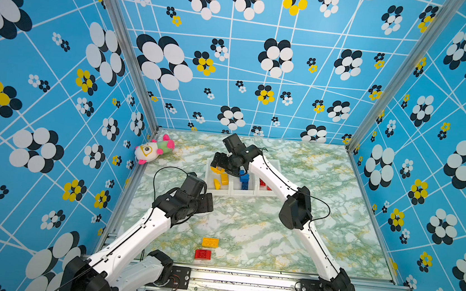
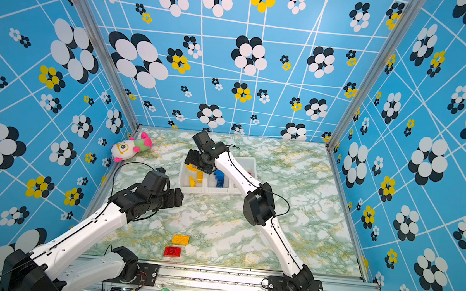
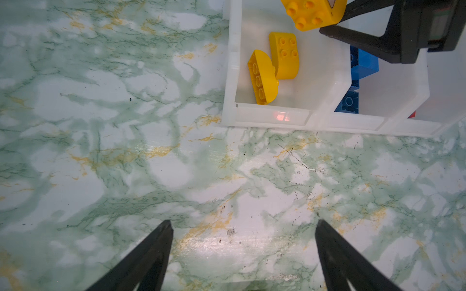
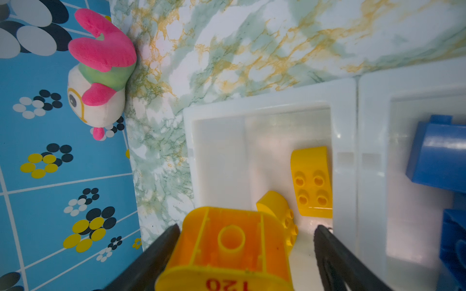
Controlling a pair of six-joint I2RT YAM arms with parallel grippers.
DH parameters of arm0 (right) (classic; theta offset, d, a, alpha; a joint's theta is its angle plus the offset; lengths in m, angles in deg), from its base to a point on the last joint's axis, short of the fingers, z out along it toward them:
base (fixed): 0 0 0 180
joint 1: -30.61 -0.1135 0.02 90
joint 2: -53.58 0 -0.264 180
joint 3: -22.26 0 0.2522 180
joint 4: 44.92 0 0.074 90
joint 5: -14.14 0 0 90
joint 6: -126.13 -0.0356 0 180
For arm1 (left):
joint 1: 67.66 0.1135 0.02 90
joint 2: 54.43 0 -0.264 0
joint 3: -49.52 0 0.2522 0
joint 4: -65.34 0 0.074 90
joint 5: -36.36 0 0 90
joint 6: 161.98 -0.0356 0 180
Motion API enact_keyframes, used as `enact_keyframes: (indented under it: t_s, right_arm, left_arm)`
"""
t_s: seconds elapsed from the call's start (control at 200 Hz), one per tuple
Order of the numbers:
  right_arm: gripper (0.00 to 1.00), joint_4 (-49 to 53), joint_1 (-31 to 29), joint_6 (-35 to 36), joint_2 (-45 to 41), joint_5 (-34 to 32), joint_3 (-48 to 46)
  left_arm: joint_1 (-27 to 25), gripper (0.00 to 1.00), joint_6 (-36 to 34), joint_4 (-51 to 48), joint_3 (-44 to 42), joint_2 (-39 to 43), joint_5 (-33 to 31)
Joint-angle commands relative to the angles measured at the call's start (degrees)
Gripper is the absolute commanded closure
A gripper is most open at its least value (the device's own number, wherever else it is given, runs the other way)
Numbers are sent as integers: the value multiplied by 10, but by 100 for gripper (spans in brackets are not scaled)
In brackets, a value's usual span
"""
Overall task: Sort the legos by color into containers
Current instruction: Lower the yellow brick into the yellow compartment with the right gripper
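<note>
Now our right gripper (image 4: 248, 226) stands spread over the end bin of the containers (image 4: 345, 121), toward the left edge of the table (image 1: 335, 220). The yellow labelled lego (image 4: 227, 247) touches only one jaw. Our left gripper (image 3: 243, 224) gapes empty above bare tabletop.

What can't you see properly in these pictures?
Red bricks: in both top views the right arm covers most of them.
Yellow round piece: in the right wrist view the picture edge cuts through its red number.
Blue bricks: same view, cut off by the edge.
Loose red brick: in both top views its marking is too small to read.
</note>
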Motion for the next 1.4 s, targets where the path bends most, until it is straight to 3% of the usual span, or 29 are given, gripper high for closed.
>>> enact_keyframes:
  t_s: [0.0,0.305,0.92,1.009,1.149,1.219,1.279,1.394]
  right_arm:
    - [12,8,-2,11,-8,6,16]
    - [9,9,-2,11,-6,4,14]
    - [1,92,-11,102,-41,-33,21]
    - [5,113,-11,111,-25,-47,44]
    - [30,116,-12,108,-18,-57,46]
    - [32,108,-14,105,-17,-55,44]
    - [31,104,-15,105,-14,-57,44]
    - [11,104,-20,107,-11,-60,46]
  left_arm:
    - [6,10,4,-23,2,8,6]
    - [6,10,3,-32,7,13,5]
    - [6,9,2,-32,7,11,4]
    - [5,9,2,-32,9,10,5]
    - [6,9,2,-33,9,11,3]
    - [5,9,1,-35,9,12,2]
    - [5,9,1,-37,9,15,1]
    - [5,9,-1,-39,8,19,-1]
